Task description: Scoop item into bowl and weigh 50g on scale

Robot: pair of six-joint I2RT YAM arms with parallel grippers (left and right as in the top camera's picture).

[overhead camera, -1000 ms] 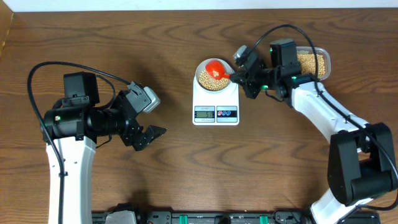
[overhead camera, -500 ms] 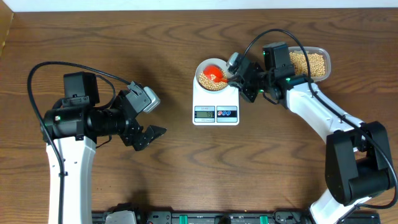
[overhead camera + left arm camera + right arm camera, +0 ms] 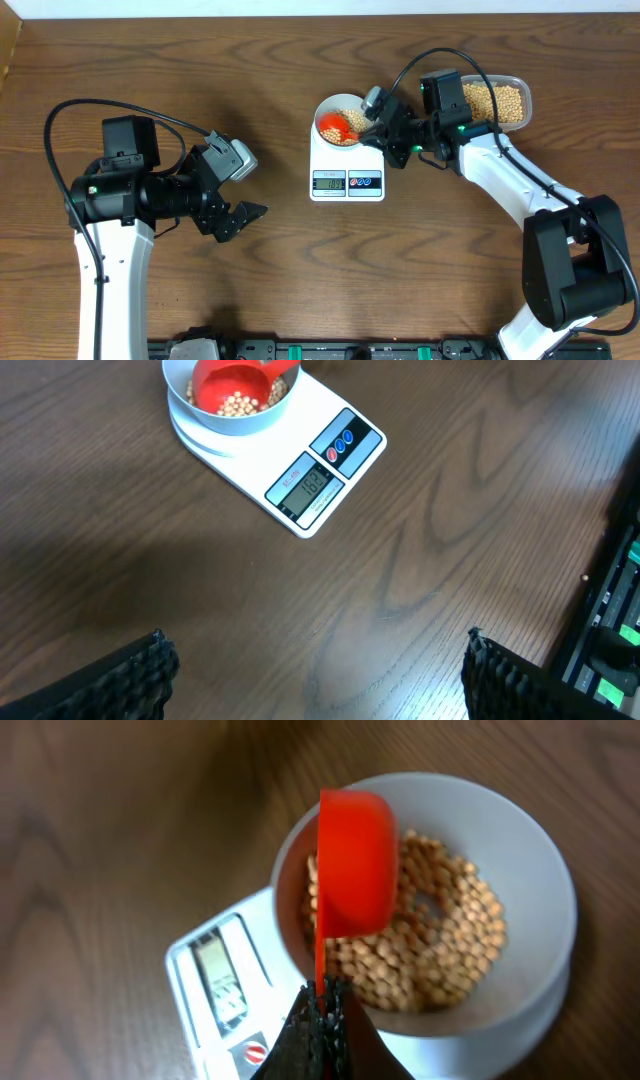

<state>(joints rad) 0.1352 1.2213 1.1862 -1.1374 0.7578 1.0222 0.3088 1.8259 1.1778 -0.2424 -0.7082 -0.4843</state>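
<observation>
Evidently the scooping step is in hand: the right gripper, clamped shut on the thin handle of the red scoop, holds it tipped on its side in the bowl, which sits on the scale with a layer of beans inside. Next, I'd judge, comes lifting a scoopful of beans out of the bowl, then checking the display; the left gripper hangs wide open, empty, well apart. The digits are clear enough to read, and the scoop hides some beans.

Dark wood-grain table; pale strip along its far edge
</observation>
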